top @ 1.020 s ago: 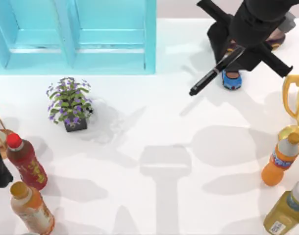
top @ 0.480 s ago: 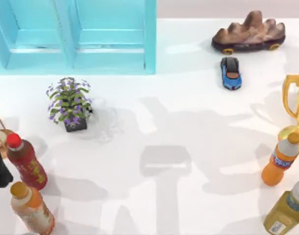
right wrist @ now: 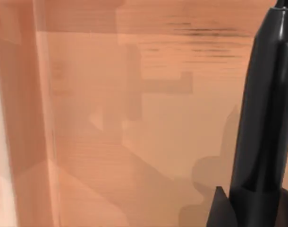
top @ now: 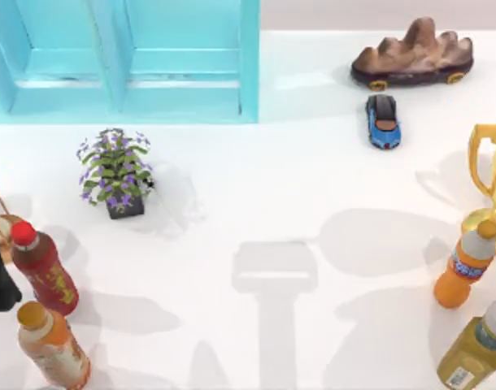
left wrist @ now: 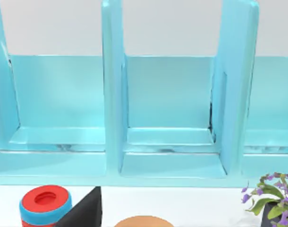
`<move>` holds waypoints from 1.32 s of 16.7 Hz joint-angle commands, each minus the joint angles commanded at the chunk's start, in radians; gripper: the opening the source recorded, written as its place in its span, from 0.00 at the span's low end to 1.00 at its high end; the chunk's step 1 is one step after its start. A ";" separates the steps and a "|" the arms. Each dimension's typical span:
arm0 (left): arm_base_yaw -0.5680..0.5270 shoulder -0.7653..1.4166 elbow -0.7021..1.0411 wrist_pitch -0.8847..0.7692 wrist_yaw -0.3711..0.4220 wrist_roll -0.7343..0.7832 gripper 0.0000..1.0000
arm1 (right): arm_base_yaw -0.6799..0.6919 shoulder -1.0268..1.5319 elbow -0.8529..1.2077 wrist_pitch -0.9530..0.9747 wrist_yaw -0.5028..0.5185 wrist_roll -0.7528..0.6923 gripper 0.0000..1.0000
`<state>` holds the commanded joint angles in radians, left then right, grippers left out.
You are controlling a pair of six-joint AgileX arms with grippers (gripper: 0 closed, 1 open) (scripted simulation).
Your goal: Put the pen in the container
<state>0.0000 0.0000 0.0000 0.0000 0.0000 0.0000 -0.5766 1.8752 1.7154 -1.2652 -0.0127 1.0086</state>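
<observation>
1. One pen (right wrist: 264,118) stands close before the right wrist camera, over a wooden surface (right wrist: 134,118).
2. I cannot tell either gripper's state.
3. Blue car (top: 384,121) sits at 1 o'clock.

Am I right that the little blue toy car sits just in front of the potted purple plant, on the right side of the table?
Not quite. In the top view the blue toy car is on the right side of the table, but it sits just in front of the brown rock ornament; the potted purple plant stands on the left side.
</observation>
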 joint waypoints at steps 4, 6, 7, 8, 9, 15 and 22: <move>0.000 0.000 0.000 0.000 0.000 0.000 1.00 | -0.056 0.057 -0.045 -0.002 -0.008 -0.062 0.00; 0.000 0.000 0.000 0.000 0.000 0.000 1.00 | -0.056 0.057 -0.045 -0.002 -0.008 -0.062 0.00; 0.000 0.000 0.000 0.000 0.000 0.000 1.00 | -0.056 0.057 -0.045 -0.002 -0.008 -0.062 0.00; 0.000 0.000 0.000 0.000 0.000 0.000 1.00 | -0.052 0.055 -0.043 -0.002 -0.007 -0.060 0.00; 0.000 0.000 0.000 0.000 0.000 0.000 1.00 | -0.050 0.054 -0.043 0.000 -0.007 -0.059 0.00; 0.000 0.000 0.000 0.000 0.000 0.000 1.00 | 0.082 0.026 -0.127 0.116 0.012 0.052 0.00; 0.000 0.000 0.000 0.000 0.000 0.000 1.00 | 0.031 0.027 -0.306 0.230 -0.003 0.022 0.00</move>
<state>0.0000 0.0000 0.0000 0.0000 0.0000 0.0000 -0.5460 1.9026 1.4093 -1.0347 -0.0156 1.0310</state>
